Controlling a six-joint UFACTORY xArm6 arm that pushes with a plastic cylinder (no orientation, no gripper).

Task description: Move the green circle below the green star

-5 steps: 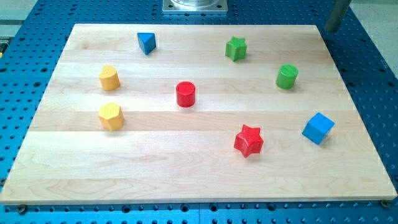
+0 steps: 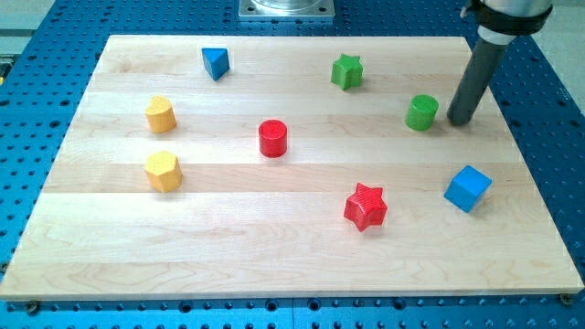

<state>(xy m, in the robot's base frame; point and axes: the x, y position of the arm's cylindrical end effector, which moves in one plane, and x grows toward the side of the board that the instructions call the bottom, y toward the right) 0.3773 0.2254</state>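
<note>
Red star (image 2: 366, 206): nearest, right of centre.
Blue cube (image 2: 467, 188): near right, well apart from the rod.
Green circle (image 2: 421, 112): right side, upright, free.
Tip (image 2: 459, 120): a bare rod with no jaws, holding nothing, just right of the circle.
Green star (image 2: 346, 70): farther back, left of the circle.

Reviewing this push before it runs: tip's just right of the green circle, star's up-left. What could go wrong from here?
1. My tip sits at the view's right of the green circle, level with it. An off-centre push could let the round block roll off the tip sideways.
2. The spot below the green star is on the way to the red cylinder; overshooting left could bump it.
</note>
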